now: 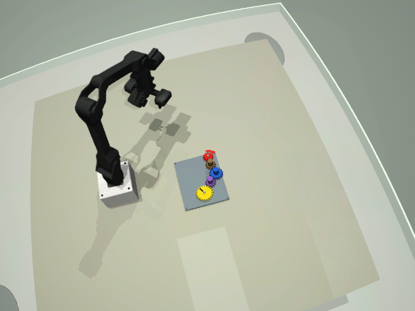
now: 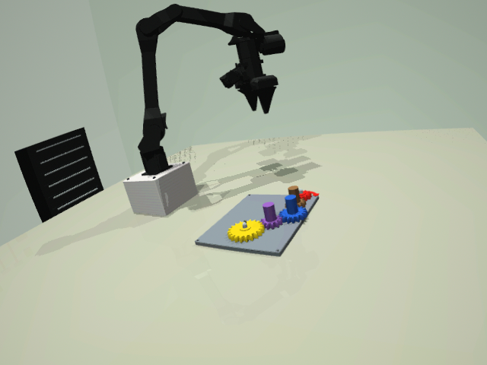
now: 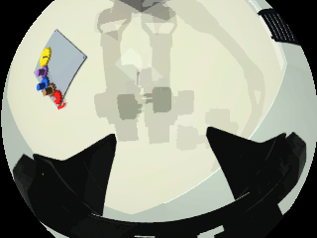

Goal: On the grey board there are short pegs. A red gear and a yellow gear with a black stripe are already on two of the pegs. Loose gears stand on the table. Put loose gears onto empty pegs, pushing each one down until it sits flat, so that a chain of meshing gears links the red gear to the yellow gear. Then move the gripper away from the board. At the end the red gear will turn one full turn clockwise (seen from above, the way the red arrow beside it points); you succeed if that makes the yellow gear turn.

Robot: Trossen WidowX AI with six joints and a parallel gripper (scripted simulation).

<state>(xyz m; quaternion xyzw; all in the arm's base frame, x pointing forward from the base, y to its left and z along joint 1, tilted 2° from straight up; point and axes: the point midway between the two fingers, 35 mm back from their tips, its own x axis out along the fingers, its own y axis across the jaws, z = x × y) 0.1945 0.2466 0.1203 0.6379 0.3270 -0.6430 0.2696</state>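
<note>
A black arm, the largest thing here, rises from a pale block and arches over the tabletop. Its end effector hangs high, well apart from the board, fingers spread wide with nothing between them. Below lies the grey board, flat on the tabletop. Along one side of it runs a bent row of gears. The yellow gear, the widest, comes first; then, by size, the blue gear, the red gear, and the small purple and brown gears. From red, the order is brown, blue, purple, yellow, neighbours seeming to mesh. The placing looks finished, so the step is likely the turning test: best to hold the arm clear and motionless, touching no gear. Should yellow fail to turn, a gear sitting proud would be the first suspect.
</note>
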